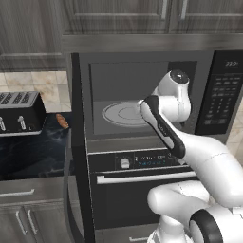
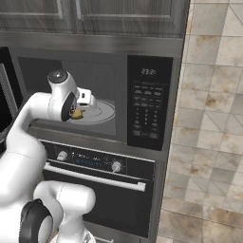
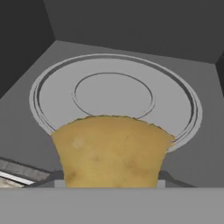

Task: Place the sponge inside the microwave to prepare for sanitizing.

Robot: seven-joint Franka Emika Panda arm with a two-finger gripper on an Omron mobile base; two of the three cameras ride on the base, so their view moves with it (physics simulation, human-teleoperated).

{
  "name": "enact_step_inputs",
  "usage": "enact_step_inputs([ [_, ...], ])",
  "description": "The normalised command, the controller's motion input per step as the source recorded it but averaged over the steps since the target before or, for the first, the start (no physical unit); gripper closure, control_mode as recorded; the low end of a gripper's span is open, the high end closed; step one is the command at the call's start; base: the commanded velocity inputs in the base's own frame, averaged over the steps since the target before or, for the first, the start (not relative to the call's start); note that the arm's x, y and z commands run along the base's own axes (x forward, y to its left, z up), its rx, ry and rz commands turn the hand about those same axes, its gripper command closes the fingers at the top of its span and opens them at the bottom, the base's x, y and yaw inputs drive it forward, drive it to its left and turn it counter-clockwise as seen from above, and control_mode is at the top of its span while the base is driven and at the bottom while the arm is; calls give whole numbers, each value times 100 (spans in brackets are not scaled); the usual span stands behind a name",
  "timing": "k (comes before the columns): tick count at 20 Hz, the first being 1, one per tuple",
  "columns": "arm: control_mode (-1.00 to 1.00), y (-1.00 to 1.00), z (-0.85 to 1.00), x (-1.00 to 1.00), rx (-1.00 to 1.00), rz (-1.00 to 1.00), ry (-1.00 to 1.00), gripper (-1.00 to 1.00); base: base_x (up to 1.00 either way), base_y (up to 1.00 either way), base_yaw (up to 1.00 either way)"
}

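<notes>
Oven [image 1: 142,190], black front, built in under the open cavity; horizontal bar handle [image 1: 142,178] across its door, round knob [image 1: 125,163] on the control strip above. In the right base view a second knob [image 2: 116,166] sits at 3 o'clock from the first.

Toaster [image 1: 19,111], black, slots on top, on the dark counter [image 1: 33,152] at 9 o'clock from the oven.

Reddish-brown sausage-shaped item [image 1: 61,121] just beside the toaster, at its 3 o'clock.

Grey wood cabinets [image 1: 118,19] at 12 o'clock; beige tiled wall [image 2: 213,118].

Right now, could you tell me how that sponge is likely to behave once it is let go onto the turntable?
The sponge looks soft and small, so probably light and squashy in the gripper. Its blocky shape should not roll on the flat turntable. It likely lands without damage.
</notes>
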Motion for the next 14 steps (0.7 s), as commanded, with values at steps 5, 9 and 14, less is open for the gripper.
enact_step_inputs([
  [5, -100, 21, -2, 44, 0, 5, 0, 100, 0, 0, 0],
  [9, -100, 11, -13, 30, 0, 5, 0, 100, 0, 0, 0],
  [14, -100, 2, -21, 22, 0, 4, 0, 100, 0, 0, 0],
])
